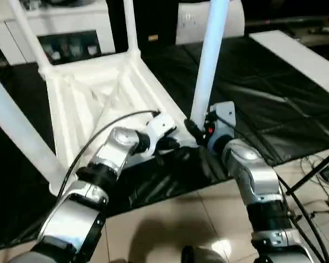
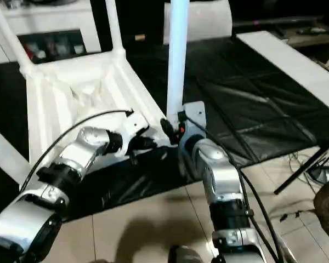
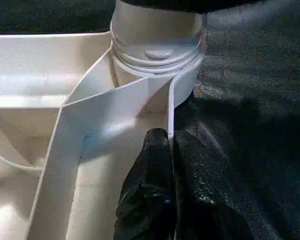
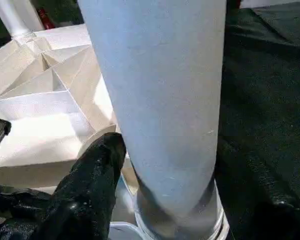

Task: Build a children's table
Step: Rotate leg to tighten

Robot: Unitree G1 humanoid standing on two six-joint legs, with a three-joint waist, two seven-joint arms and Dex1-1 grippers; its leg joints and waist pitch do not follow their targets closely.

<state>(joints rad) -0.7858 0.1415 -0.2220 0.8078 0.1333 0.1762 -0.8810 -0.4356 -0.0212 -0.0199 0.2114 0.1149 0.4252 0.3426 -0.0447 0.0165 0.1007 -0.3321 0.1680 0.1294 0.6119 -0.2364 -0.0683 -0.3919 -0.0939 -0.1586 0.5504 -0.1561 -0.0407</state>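
The children's table (image 1: 98, 98) lies upside down on a black mat (image 1: 252, 109) spread over a larger table on the tiled floor (image 1: 170, 219), its ribbed underside facing up and its legs standing up out of the corner sockets. At the far left one leg (image 1: 16, 131) leans across the edge of view; two more rise at the back corners, in front of a white cabinet (image 1: 55, 27) with glass doors.

The left tool (image 3: 171, 165) sits at the near rim of the tabletop, its two black fingers (image 3: 150, 190) pinched shut on the thin rim wall (image 3: 169, 110) just beside the near-right corner socket (image 3: 157, 55) — one finger inside the rim, one outside.

To the right of it the fourth leg (image 1: 208, 60) stands upright in that socket. The right tool (image 1: 197, 131) is at the foot of this leg; one black finger (image 4: 92, 185) rests against the leg's side low down, but whether the tool is clamped on the leg or standing open I cannot tell.

Farther right, a flat white panel (image 1: 301, 60) lies on the mat — well apart from the table.
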